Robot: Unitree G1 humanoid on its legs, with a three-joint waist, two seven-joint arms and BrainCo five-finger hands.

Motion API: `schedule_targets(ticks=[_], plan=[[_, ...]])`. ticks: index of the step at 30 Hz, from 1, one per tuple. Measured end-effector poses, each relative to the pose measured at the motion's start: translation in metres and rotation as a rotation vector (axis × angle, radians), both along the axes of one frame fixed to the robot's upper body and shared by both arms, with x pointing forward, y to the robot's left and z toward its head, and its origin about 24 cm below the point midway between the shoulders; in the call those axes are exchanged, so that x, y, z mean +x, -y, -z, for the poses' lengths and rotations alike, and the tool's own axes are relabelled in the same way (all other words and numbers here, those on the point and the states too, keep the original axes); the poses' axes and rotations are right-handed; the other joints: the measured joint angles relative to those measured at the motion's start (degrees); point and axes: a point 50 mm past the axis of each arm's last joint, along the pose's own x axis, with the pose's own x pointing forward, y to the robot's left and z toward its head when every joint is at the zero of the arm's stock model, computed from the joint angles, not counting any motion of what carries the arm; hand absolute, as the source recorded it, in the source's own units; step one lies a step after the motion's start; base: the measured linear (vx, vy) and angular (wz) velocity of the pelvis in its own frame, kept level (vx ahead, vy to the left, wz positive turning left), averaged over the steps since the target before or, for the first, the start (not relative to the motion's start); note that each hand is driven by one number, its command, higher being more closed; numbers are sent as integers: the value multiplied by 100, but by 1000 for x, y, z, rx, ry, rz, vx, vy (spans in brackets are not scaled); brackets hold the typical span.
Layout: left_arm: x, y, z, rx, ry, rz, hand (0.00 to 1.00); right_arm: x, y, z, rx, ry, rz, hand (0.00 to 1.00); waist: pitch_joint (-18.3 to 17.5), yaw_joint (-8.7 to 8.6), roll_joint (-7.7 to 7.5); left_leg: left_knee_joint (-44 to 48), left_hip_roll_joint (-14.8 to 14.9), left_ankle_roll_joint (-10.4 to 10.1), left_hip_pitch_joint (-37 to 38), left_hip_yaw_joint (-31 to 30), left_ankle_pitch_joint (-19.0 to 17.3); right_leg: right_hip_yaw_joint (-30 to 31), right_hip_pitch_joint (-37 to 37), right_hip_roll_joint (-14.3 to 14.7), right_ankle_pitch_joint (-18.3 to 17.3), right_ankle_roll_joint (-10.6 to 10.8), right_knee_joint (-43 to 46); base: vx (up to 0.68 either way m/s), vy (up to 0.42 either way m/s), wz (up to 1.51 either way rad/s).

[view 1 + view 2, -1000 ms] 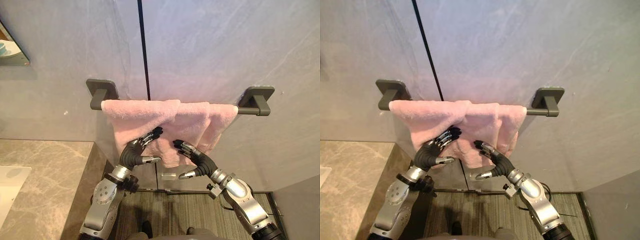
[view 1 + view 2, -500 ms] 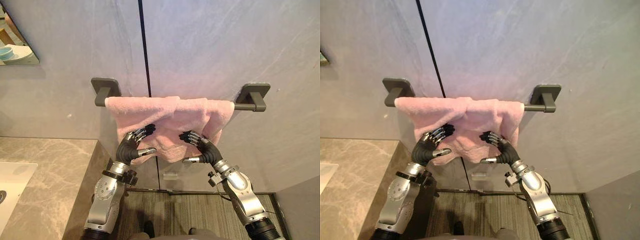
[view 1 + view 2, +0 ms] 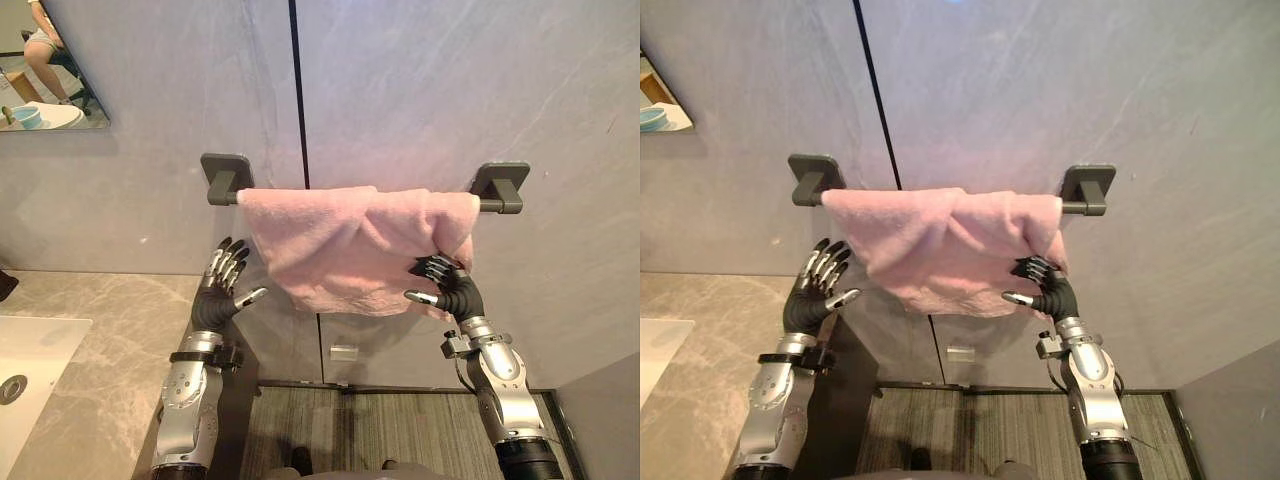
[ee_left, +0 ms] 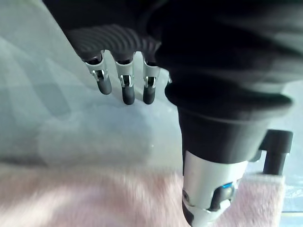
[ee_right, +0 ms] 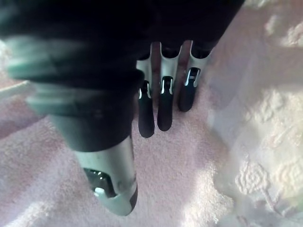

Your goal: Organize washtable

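Towel (image 3: 345, 250) first, from the left eye view: it hangs pink and rumpled over the dark rail (image 3: 232, 192) on the grey wall, with a fold bunched in its middle. My left hand (image 3: 215, 300) stands just beside its left edge, fingers straight and spread, touching nothing. My right hand (image 3: 450, 290) is on the lower right corner.

In the right eye view the cloth's right end sits against the right bracket (image 3: 1087, 188).

The left wrist view shows my fingers (image 4: 124, 87) straight against bare wall, the towel below and apart from them.

In the right wrist view my fingers (image 5: 163, 104) lie loosely on the pile, the thumb (image 5: 111, 179) clear of it, so I press rather than pinch.

The risk, as I judge it: with one hand on the cloth, a downward drag on that corner could pull the towel off the rail, or crowd it further against the bracket.

Half a second ago both my hands were on the towel near its middle, and it sat nearer the left bracket. My left hand has since come away and my right has gone to the corner.
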Motion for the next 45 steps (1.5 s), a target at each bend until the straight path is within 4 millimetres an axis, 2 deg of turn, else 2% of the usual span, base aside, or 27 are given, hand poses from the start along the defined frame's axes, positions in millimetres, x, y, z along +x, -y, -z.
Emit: schedule_targets(ticks=[5,11,30,38,45], plan=[[-3,-10,4,-25,-14,-80,0,-2,13,-1,9,6,80,0,-5,3,-5,0,-7,7,-10,-19,5,-11,14,-2,13,4,-36,0,0,0],[-4,-12,8,-31,-33,-101,0,-5,21,6,57,-9,136,0,-8,1,-8,0,-8,7,-10,-29,5,-18,18,-2,13,5,-39,0,0,0],[-17,-15,25,-53,-98,-159,0,-25,13,29,182,-81,174,0,-25,4,-28,0,-2,-23,-9,-5,-17,-1,14,0,13,5,-44,0,0,0],[-34,-12,41,-82,-172,-195,0,-47,13,39,201,-124,211,0,-156,16,-31,0,22,-23,-13,62,-45,9,8,10,8,7,-43,0,0,0],[-44,-5,56,-118,-240,-202,0,-69,13,47,203,-169,246,0,-182,101,-28,1,66,-29,6,166,-80,-2,4,16,-3,17,39,0,-1,-3]])
